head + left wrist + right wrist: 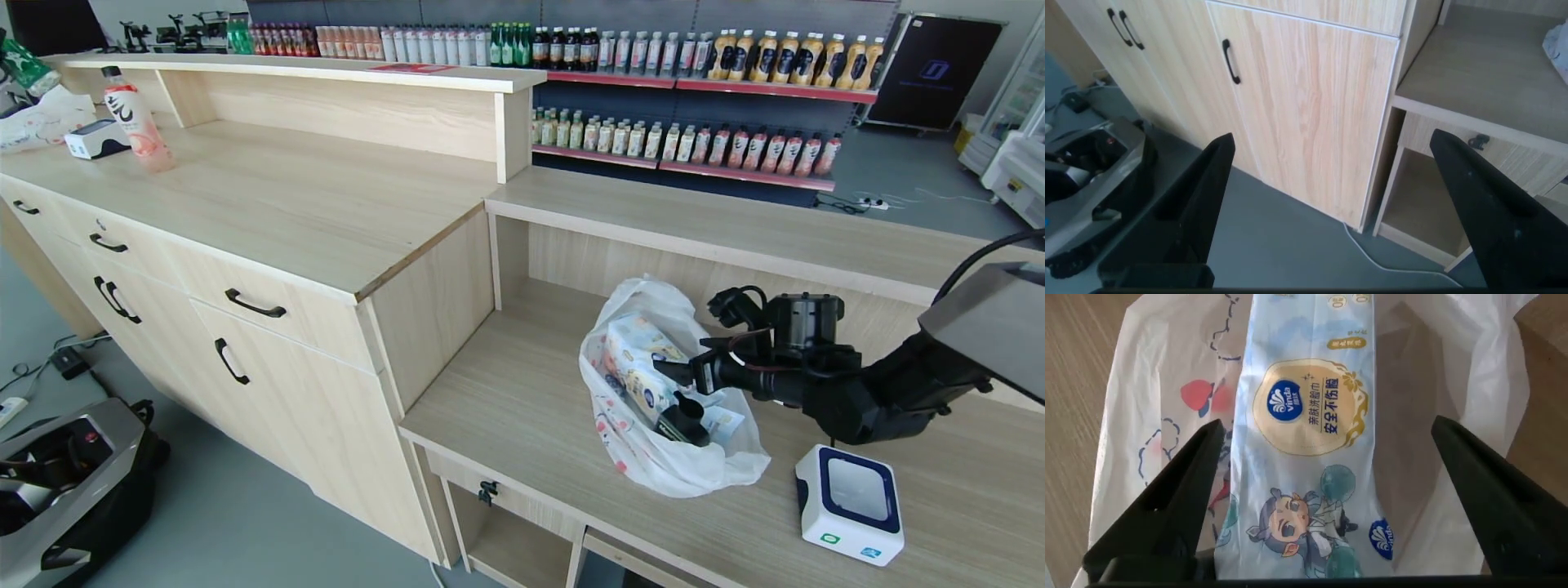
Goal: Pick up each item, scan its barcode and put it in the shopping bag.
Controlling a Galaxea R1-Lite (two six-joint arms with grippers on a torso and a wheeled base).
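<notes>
A white plastic shopping bag [735, 465] lies open on the low counter [522, 400]. Inside it rests a pale blue tissue pack [633, 355] with a cartoon print. My right gripper [682, 396] hangs at the bag's mouth, open, its fingers on either side of the pack. In the right wrist view the tissue pack [1306, 457] lies between the spread fingers [1167, 514] on the bag [1151, 416], with my right gripper [1323, 514] gripping nothing. My left gripper [1339, 212] is open and empty, held up facing the cabinet doors [1306, 98]. A pink drink bottle [135, 118] stands on the high counter at far left.
A white barcode scanner [849, 502] with a dark window sits on the low counter right of the bag. A small white box [96, 139] and another white bag [41, 114] are near the bottle. Shelves of bottles [678, 90] line the back.
</notes>
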